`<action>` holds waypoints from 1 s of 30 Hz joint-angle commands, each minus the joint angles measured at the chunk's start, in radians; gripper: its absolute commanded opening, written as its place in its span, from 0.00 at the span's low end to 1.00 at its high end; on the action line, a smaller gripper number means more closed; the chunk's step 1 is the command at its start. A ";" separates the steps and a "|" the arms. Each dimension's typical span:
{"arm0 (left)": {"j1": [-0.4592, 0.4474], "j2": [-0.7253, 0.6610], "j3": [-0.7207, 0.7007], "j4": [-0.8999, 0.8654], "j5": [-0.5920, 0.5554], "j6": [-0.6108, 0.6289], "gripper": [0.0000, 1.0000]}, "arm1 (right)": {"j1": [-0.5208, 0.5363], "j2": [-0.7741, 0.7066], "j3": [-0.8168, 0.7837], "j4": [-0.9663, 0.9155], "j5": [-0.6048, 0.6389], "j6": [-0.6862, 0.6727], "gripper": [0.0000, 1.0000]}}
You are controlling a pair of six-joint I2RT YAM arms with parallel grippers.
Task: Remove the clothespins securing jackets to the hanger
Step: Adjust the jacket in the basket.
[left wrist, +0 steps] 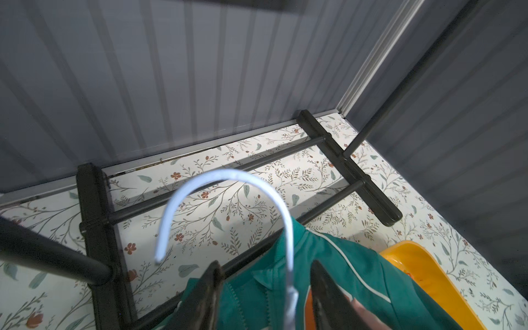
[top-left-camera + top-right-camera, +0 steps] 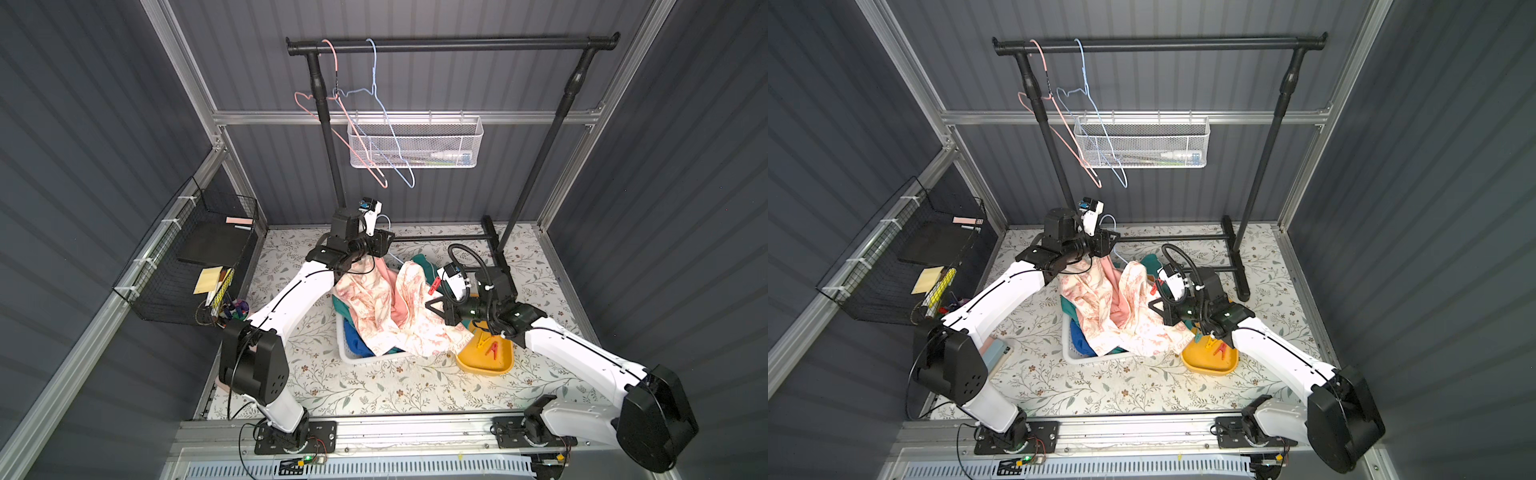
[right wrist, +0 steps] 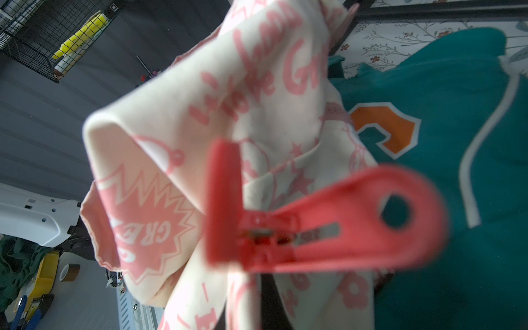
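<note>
Right claw (image 2: 432,296) pressed together beside red-coral plastic clothespin (image 3: 314,225) at mid-frame, on cream pink-print jacket (image 2: 374,299) heaped over white basket (image 2: 345,354); pin looks still clipped on, so next close left claw on hanger hook, release jacket from right claw, then take pin.

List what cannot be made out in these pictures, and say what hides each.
Blue jacket: both top views, mostly buried under the cream jacket.
White hanger: left wrist view, shoulders cut off by the bottom edge.
Wall basket contents: top views, too small behind the mesh.
Yellow tray: top views, partly covered by the right arm.
</note>
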 commanded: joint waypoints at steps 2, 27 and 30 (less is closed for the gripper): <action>-0.003 -0.003 0.015 0.024 0.053 0.041 0.49 | 0.005 0.007 0.011 -0.079 0.006 -0.017 0.00; -0.004 0.021 -0.043 0.078 0.108 0.029 0.28 | 0.006 0.002 0.025 -0.095 0.014 -0.023 0.00; -0.004 0.018 -0.043 0.084 0.114 0.029 0.22 | 0.006 0.001 0.025 -0.093 0.014 -0.023 0.00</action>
